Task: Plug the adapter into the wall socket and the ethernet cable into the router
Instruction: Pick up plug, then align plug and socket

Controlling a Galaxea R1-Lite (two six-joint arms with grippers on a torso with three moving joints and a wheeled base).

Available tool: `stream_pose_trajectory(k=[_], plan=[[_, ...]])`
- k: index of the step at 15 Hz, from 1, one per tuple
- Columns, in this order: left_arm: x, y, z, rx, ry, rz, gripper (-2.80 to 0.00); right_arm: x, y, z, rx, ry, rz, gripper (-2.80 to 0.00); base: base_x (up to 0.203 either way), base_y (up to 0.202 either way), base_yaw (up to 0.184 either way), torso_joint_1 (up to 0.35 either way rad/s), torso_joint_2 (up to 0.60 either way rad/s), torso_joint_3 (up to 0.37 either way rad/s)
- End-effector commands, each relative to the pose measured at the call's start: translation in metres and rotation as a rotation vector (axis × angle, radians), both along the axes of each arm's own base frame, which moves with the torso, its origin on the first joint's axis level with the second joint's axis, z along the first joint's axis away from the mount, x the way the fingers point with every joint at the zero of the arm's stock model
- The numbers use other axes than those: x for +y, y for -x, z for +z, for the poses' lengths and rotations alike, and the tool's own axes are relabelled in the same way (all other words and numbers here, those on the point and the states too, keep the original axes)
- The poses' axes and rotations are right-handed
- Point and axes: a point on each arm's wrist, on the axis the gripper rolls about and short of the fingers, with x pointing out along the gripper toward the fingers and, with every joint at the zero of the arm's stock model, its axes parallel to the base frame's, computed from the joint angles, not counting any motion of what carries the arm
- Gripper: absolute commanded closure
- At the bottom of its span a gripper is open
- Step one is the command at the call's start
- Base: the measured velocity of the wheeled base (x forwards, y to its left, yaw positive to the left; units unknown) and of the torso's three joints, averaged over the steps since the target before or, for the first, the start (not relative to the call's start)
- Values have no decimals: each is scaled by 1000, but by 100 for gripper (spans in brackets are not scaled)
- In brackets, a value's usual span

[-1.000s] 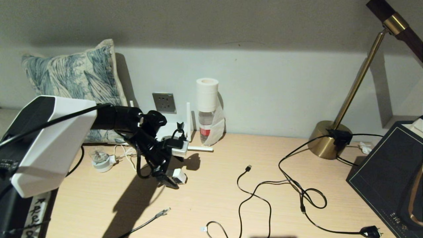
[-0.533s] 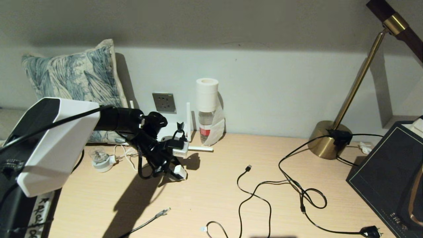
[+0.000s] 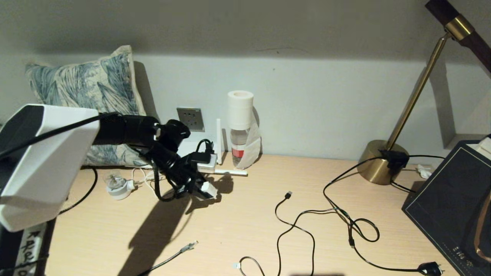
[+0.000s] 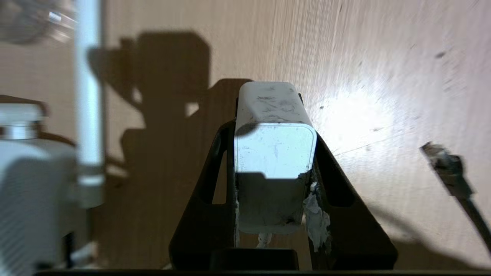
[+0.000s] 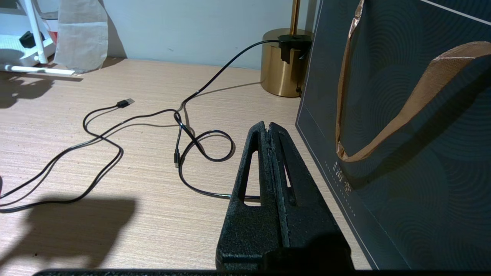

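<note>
My left gripper is shut on the white cube-shaped adapter and holds it just above the desk, in front of the router. In the left wrist view the adapter sits squarely between the black fingers. The grey wall socket is on the wall behind and above the gripper. The ethernet cable's clear connector lies on the desk nearer me and also shows beside the adapter. My right gripper is shut and empty, parked beside a dark bag.
A round white-and-clear gadget sits left of the gripper, with a patterned pillow behind it. A bottle topped by a paper roll stands right of the router. A brass lamp, loose black cables and a dark bag fill the right side.
My left arm has lifted, carrying the adapter up slightly. The cables on the desk have not moved.
</note>
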Motion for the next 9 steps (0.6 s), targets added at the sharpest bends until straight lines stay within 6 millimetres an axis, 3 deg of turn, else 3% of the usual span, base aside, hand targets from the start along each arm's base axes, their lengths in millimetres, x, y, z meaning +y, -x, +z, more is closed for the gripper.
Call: stream_pose_trajectory(k=[1,5,9], plan=[[8,25,60,-114,64,21,0,0,-3,-10,35,0,1,0,0,0,0,0,0,0],[29,79,154,-196,269,254,0,0,-3,-10,35,0,0,0,0,0,0,0,0,0],[40,142,215,103,719,637,0,0,-3,-10,35,0,1,0,0,0,0,0,0,0]])
